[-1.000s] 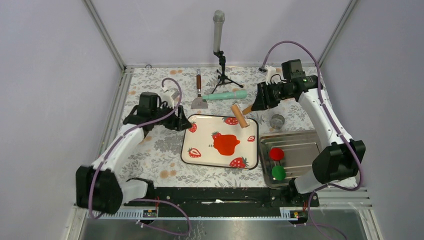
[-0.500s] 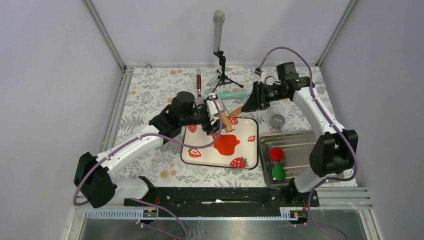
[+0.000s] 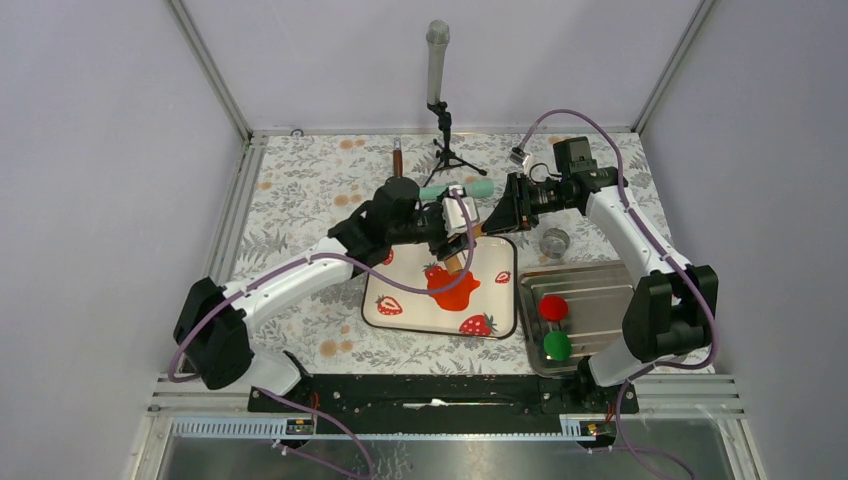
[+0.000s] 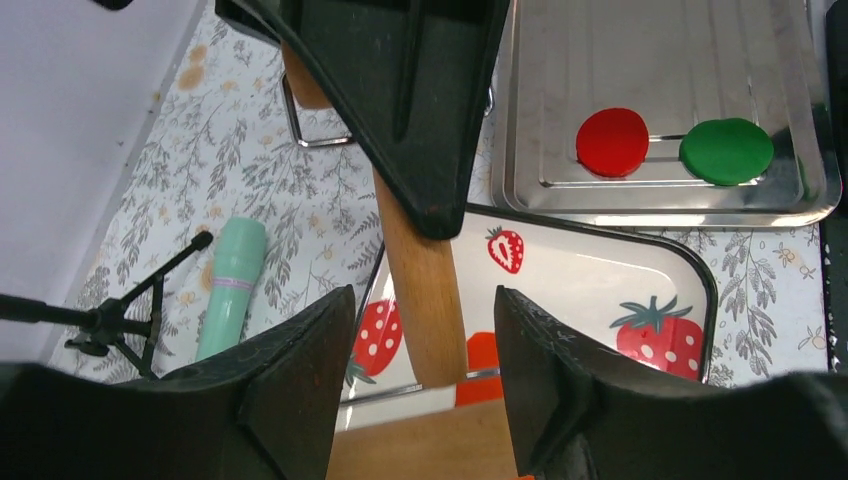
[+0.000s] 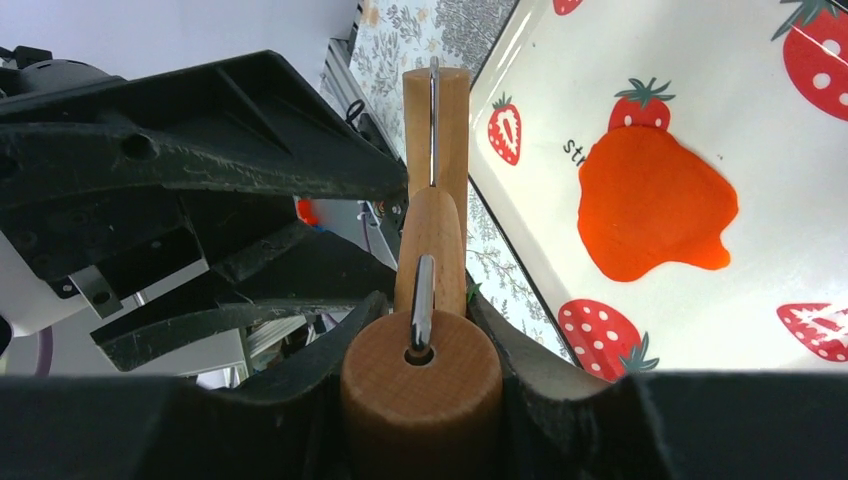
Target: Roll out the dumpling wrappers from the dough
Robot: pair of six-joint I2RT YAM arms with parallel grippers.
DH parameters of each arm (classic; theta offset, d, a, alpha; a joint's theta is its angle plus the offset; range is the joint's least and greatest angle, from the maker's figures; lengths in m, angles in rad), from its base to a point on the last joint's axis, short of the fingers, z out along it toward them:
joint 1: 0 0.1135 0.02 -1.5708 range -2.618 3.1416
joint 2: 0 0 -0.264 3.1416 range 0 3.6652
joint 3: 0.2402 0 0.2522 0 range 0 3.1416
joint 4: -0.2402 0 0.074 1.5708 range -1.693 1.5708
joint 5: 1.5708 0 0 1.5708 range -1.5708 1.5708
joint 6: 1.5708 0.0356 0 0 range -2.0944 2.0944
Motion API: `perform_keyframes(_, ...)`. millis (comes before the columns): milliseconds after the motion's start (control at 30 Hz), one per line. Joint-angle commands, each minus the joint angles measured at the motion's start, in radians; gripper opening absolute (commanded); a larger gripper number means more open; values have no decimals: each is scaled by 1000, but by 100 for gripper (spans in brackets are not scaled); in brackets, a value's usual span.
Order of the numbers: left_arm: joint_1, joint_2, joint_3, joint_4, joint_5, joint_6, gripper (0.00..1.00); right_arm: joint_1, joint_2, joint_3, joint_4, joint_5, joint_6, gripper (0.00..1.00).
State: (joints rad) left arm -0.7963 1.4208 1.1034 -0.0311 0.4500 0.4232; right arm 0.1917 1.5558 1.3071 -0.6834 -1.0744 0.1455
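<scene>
Top view: both arms meet over the far side of the strawberry plate (image 3: 420, 315), with a wooden roller (image 3: 456, 262) between them. The dough (image 3: 452, 285), a flat orange-red blob, lies mid-plate, and the roller covers its far edge. The left gripper (image 3: 452, 243) and right gripper (image 3: 496, 217) crowd that side. Right of the plate is a metal tray (image 3: 600, 290) holding a red disc (image 3: 553, 307) and a green disc (image 3: 557, 345). Beyond the plate are a teal tool (image 3: 455, 190) and a mic stand (image 3: 437, 60).

Left wrist: the left fingers straddle the roller's wood. Can't tell if they're actually pinching it.

Right wrist: the right jaws are clamped on the roller's end, and the dough is in plain sight on the plate.
</scene>
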Motion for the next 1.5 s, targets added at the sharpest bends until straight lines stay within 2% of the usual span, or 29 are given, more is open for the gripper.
perform_keyframes(0,-4,45,87,-31,51,35,58,5,-51,9,56,-85,44,0)
perform_keyframes(100,-9,75,94,-59,46,45,56,5,-50,5,57,-83,46,0)
perform_keyframes(200,-11,106,100,-60,-1,47,44,6,-47,4,58,-84,47,0)
perform_keyframes(267,-9,120,109,-57,-25,49,32,6,-48,5,57,-81,46,0)
perform_keyframes(333,-9,117,111,-40,-33,47,14,5,-49,2,57,-69,47,0)
perform_keyframes(400,-9,111,112,-43,-31,40,0,5,-49,-1,54,-53,48,14)
perform_keyframes(567,17,51,108,-202,-87,9,0,-29,-42,74,-62,36,-53,54)
perform_keyframes(700,132,-58,36,-380,-251,-116,0,-105,-40,119,-134,120,-135,73)
perform_keyframes(833,368,-134,-31,-591,-428,-330,0,-138,-32,110,-175,325,-255,78)
perform_keyframes(900,467,-136,-68,-678,-460,-375,0,-138,-32,92,-172,452,-309,80)
perform_keyframes(1000,542,-98,-126,-757,-478,-396,0,-145,-12,77,-165,612,-371,81)
perform_keyframes(1067,558,-61,-116,-762,-477,-417,0,-155,10,78,-156,709,-377,94)
perform_keyframes(1100,571,-44,-110,-752,-474,-447,0,-164,23,81,-152,739,-379,96)
perform_keyframes(1167,597,-3,-98,-747,-501,-497,0,-172,46,87,-140,798,-387,93)
perform_keyframes(1300,653,98,-86,-767,-485,-523,1,-180,104,110,-110,895,-379,81)
perform_keyframes(1333,659,133,-73,-774,-475,-524,5,-183,122,116,-104,912,-379,76)
perform_keyframes(1467,667,197,-54,-785,-455,-530,36,-186,192,134,-77,940,-398,60)
